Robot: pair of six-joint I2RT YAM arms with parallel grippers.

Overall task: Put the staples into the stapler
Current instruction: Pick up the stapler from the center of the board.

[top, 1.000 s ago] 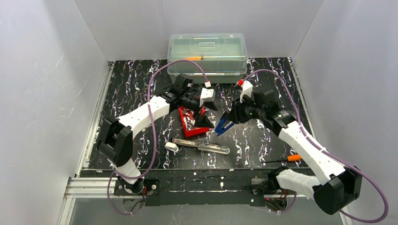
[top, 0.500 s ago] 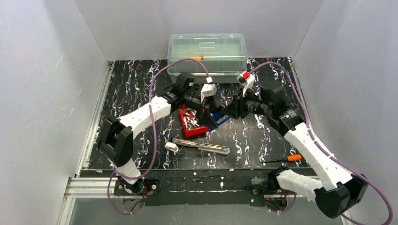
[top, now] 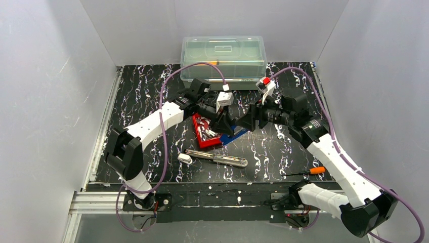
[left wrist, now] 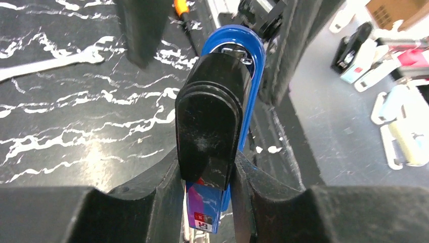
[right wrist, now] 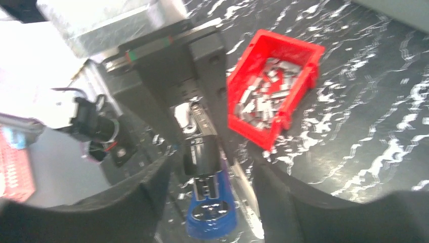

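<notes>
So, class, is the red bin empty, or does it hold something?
Not empty: silvery staples lie scattered across the floor of the bin.

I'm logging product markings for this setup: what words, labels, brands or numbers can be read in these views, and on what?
No text can be read in any view.
stapler: a small red, white and blue label sits at its near end, its print too blurred to read.
red bin: no marking visible.
clear box: no marking visible.
</notes>
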